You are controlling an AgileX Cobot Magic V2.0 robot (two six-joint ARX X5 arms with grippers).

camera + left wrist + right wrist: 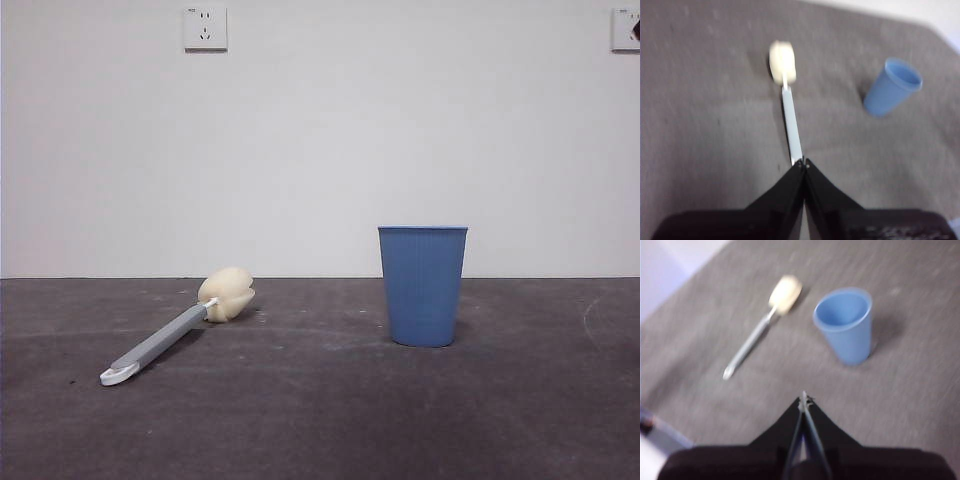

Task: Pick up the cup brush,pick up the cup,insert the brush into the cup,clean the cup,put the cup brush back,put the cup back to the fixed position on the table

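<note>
The cup brush [175, 330] lies flat on the table [320, 420] at the left, its cream sponge head away from me and its white looped end nearest. The blue ribbed cup [422, 285] stands upright to its right, empty. In the left wrist view the left gripper [804, 164] is shut and empty, high above the brush [790, 120], with the cup [891, 87] off to one side. In the right wrist view the right gripper [804, 400] is shut and empty, high above the table, short of the cup [846, 325] and the brush [760, 332]. Neither gripper shows in the front view.
A white wall stands behind the table, with a socket [205, 28] high at the left and another [626, 28] at the top right. The table's edge [670, 290] shows in the right wrist view.
</note>
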